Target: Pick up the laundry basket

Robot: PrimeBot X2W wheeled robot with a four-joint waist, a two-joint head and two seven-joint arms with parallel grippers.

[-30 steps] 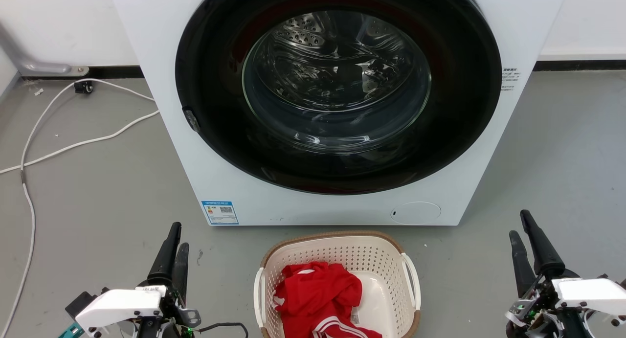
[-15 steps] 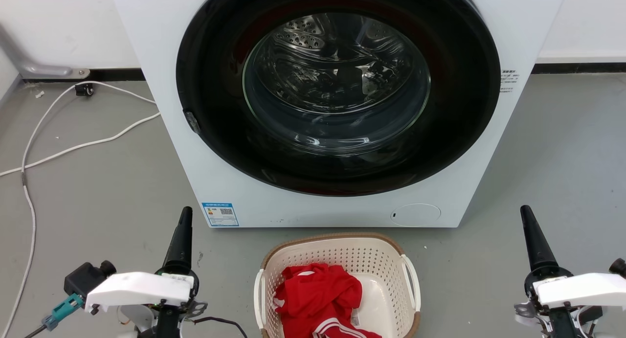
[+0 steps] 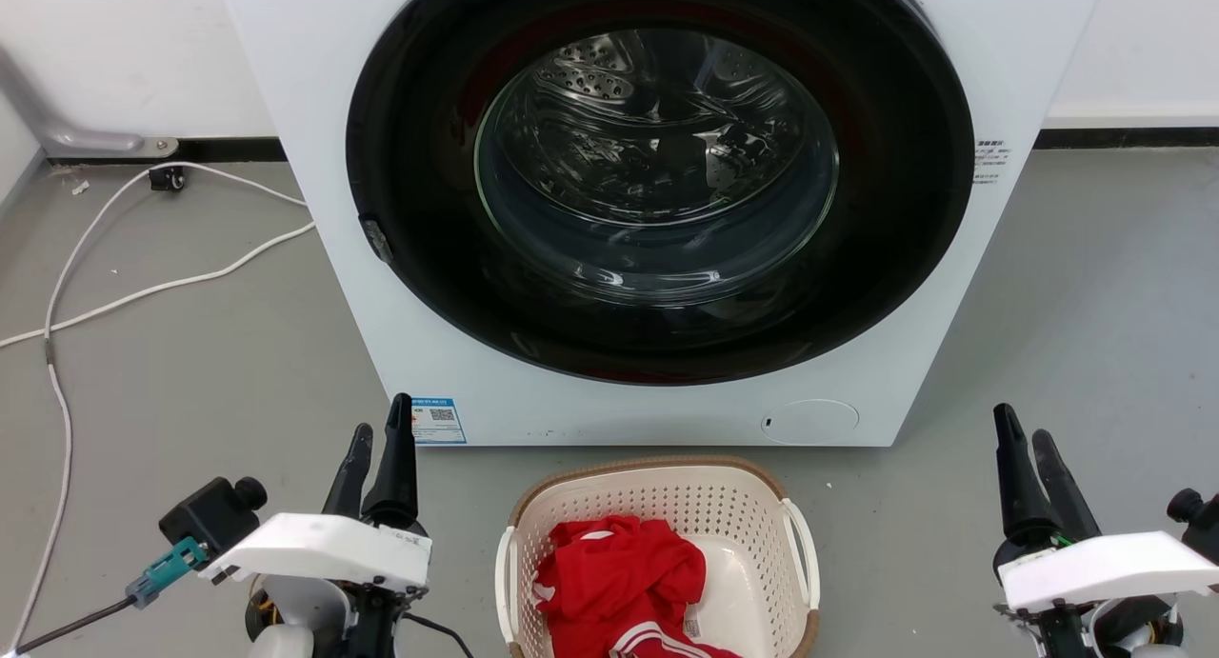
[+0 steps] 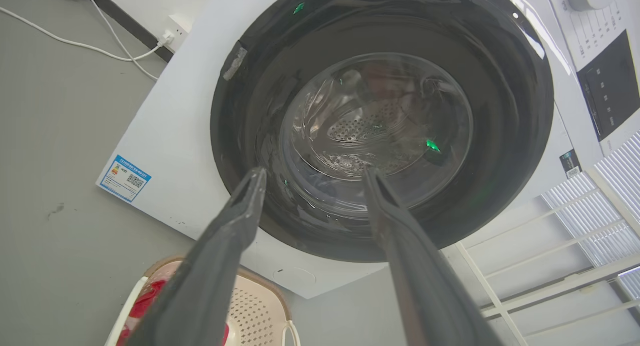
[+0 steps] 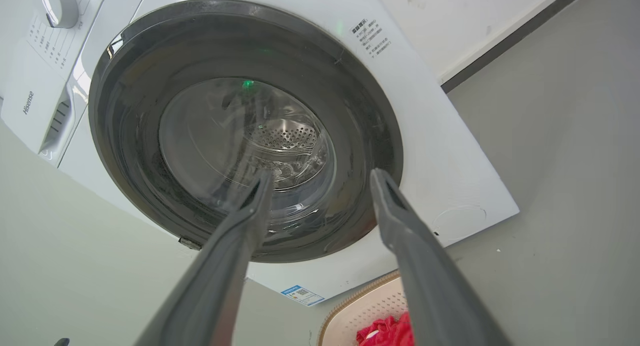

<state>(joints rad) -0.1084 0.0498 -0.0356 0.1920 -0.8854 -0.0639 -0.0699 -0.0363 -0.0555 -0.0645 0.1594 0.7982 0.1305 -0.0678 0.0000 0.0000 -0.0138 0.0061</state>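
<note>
In the head view, the left gripper [image 3: 381, 418] has its 2 fingers parted, with nothing between them and nothing touching them. The laundry basket [image 3: 657, 469] stands on the grey floor [image 3: 190, 372] to that gripper's right, near but apart. It holds a red garment [image 3: 619, 572]. The right gripper [image 3: 1020, 424] is also parted and empty. The basket lies to its left, farther off than from the left one. The washing machine [image 3: 333, 258] stands ahead of both sets of fingertips.

In the left wrist view, the left gripper [image 4: 314, 171] is spread wide, its fingers framing the machine's glass door [image 4: 375, 135] beyond. The basket [image 4: 255, 311] sits below, behind the base of the left finger.

In the right wrist view, the right gripper [image 5: 321, 172] is spread equally wide, clasping nothing. The basket [image 5: 370, 306] peeks between the 2 fingers near their base, clear of both.
</note>
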